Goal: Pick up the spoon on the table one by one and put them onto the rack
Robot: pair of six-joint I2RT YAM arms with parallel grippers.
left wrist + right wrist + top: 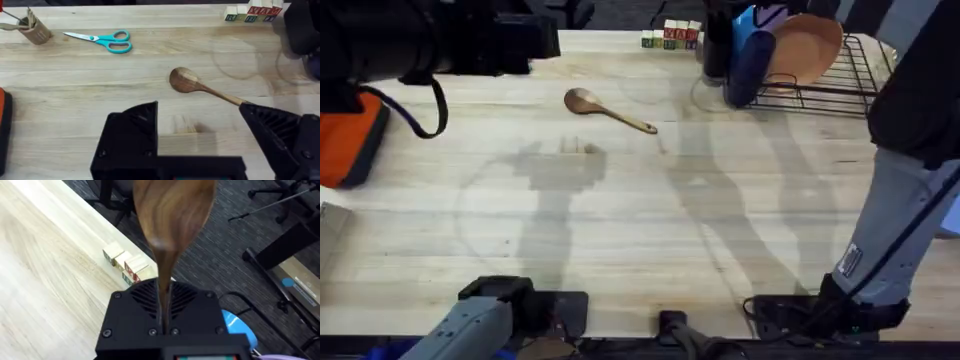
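The counter (620, 230) is mostly bare, and the rack (840, 85) at its far right corner is half hidden by a tan plate, a blue thing and the right arm. The left gripper (200, 135) hangs released over one spoon (200, 87) lying flat mid-counter, handle tip tucked behind a finger. The right gripper (162, 317) is clenched on the second spoon (172, 220), bowl up, top edge cut off.

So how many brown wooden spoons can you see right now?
2. One brown wooden spoon lies on the pale wooden table; the other spoon is gripped by the right gripper.
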